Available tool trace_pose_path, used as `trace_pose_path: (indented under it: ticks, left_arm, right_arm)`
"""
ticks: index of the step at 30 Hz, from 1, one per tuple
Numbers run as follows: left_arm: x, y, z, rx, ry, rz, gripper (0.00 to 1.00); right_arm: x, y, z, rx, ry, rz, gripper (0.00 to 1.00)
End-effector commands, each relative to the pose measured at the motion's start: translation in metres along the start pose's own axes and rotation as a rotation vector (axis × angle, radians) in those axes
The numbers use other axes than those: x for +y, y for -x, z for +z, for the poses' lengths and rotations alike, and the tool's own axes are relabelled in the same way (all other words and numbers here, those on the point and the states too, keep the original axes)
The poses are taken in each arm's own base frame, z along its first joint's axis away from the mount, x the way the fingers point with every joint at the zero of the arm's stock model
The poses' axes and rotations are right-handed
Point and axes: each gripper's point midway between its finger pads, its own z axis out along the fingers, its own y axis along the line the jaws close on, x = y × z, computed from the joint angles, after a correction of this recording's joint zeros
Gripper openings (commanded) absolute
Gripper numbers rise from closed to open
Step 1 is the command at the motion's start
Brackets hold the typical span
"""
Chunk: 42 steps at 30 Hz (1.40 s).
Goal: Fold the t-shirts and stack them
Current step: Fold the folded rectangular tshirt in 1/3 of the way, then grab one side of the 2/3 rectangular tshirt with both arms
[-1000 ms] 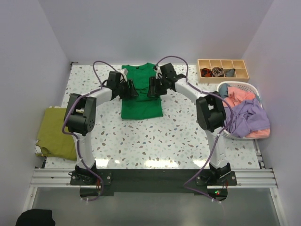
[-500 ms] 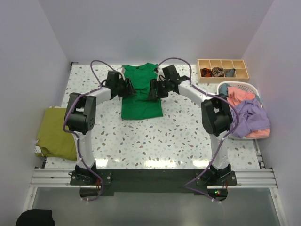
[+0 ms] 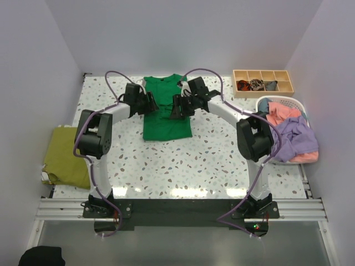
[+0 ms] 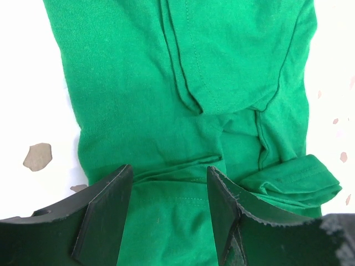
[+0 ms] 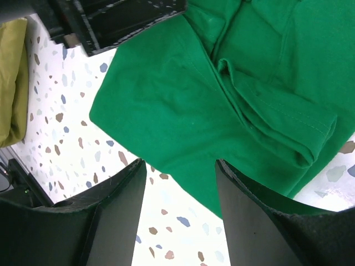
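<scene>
bright green t-shirt (image 3: 166,121), sleeves folded inward, left gripper (image 4: 169,173) and right gripper (image 5: 181,166) both spread, empty

green t-shirt (image 4: 233,66): matt knit cloth, stitched hems
table (image 3: 183,166): smooth, speckled stone look, faint sheen
left claw (image 4: 169,221): matt black plastic
basket (image 3: 288,98): white plastic
tray (image 3: 263,71): pale wood

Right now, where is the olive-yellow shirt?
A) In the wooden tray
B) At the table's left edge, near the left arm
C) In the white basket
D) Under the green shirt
B: the olive-yellow shirt lies at the left edge of the table, apart from the green shirt, while the basket on the right holds only coral, lavender and blue cloth.
</scene>
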Motion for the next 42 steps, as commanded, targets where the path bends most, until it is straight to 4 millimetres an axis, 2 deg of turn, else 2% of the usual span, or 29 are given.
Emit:
trace_pose_path:
  ticks: [1, 10, 15, 17, 18, 19, 24, 25, 26, 27, 33, 37, 39, 41, 42]
  left_arm:
    - [-0.011, 0.029, -0.023, -0.093, -0.023, 0.029, 0.61]
    - [-0.016, 0.037, -0.030, -0.115, -0.027, 0.038, 0.60]
    - [-0.019, 0.040, -0.036, -0.123, -0.034, 0.044, 0.61]
    - [-0.021, 0.041, -0.039, -0.130, -0.041, 0.042, 0.60]
    - [-0.019, 0.036, -0.038, -0.123, -0.040, 0.037, 0.61]
    - [-0.019, 0.034, -0.039, -0.120, -0.041, 0.032, 0.60]
    - [-0.014, 0.018, -0.040, -0.099, -0.041, 0.019, 0.60]
    - [-0.015, 0.019, -0.042, -0.101, -0.046, 0.018, 0.60]
    - [-0.015, 0.017, -0.043, -0.099, -0.045, 0.018, 0.60]
    - [-0.014, 0.014, -0.043, -0.095, -0.043, 0.017, 0.60]
    - [-0.011, 0.008, -0.054, -0.103, -0.028, 0.018, 0.60]
    - [-0.003, 0.008, -0.071, -0.141, 0.020, 0.020, 0.61]
    - [0.003, 0.000, -0.075, -0.136, 0.047, 0.021, 0.61]
    - [0.014, -0.007, -0.081, -0.130, 0.099, 0.018, 0.61]
    - [0.016, -0.011, -0.084, -0.132, 0.107, 0.018, 0.61]
  right_arm:
    - [-0.001, 0.004, 0.005, 0.010, 0.004, 0.008, 0.57]
    - [-0.013, -0.005, 0.015, 0.028, -0.029, 0.031, 0.57]
    - [-0.026, -0.001, 0.022, 0.010, -0.077, 0.018, 0.57]
    - [-0.042, 0.006, 0.026, 0.003, -0.157, 0.021, 0.58]
    - [-0.053, -0.001, 0.025, 0.045, -0.202, 0.046, 0.60]
    - [-0.058, 0.007, 0.032, 0.049, -0.217, 0.045, 0.59]
    - [-0.069, 0.027, 0.035, -0.016, -0.242, 0.014, 0.60]
    - [-0.068, 0.036, 0.033, -0.032, -0.240, 0.004, 0.60]
    - [-0.071, 0.036, 0.036, -0.025, -0.245, 0.001, 0.60]
    - [-0.074, 0.044, 0.033, -0.043, -0.267, -0.002, 0.60]
    - [-0.090, 0.062, 0.027, -0.096, -0.335, -0.033, 0.60]
    - [-0.114, 0.073, 0.017, -0.120, -0.445, -0.024, 0.60]
    - [-0.124, 0.072, 0.011, -0.115, -0.498, -0.018, 0.60]
    - [-0.130, 0.075, -0.005, -0.133, -0.555, -0.016, 0.60]
    - [-0.135, 0.064, -0.005, -0.120, -0.562, -0.014, 0.60]
